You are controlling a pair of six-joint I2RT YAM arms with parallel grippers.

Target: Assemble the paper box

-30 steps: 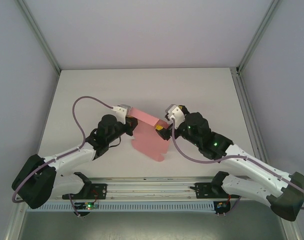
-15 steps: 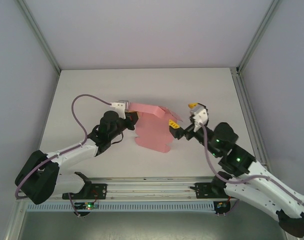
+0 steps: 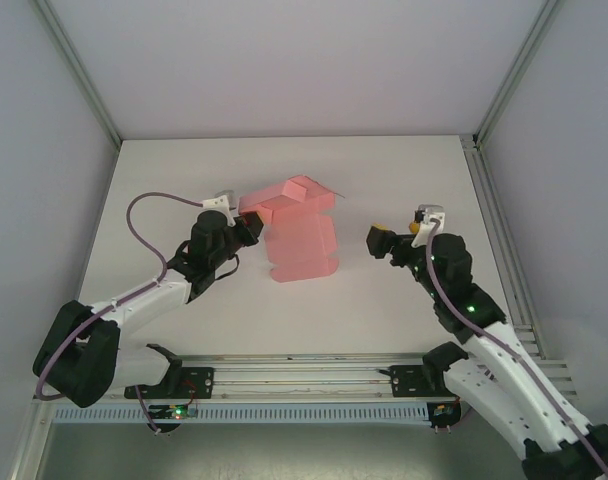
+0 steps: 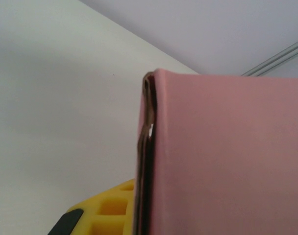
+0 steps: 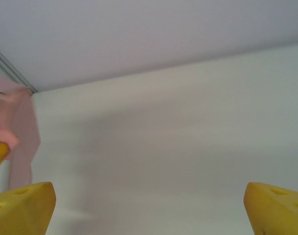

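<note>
While the left gripper (image 3: pixel 246 222) pinches the left edge of the box (image 3: pixel 302 240), part-folded at mid-table (image 3: pixel 414 170), the right gripper (image 3: pixel 396 235) hangs to its right, jaws spread wide, bare tabletop between them.

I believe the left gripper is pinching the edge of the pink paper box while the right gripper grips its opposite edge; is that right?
Not quite. The left gripper does pinch the edge of the paper box, but the right gripper grips nothing. The top external view shows it open and apart from the box, off to its right.
</note>
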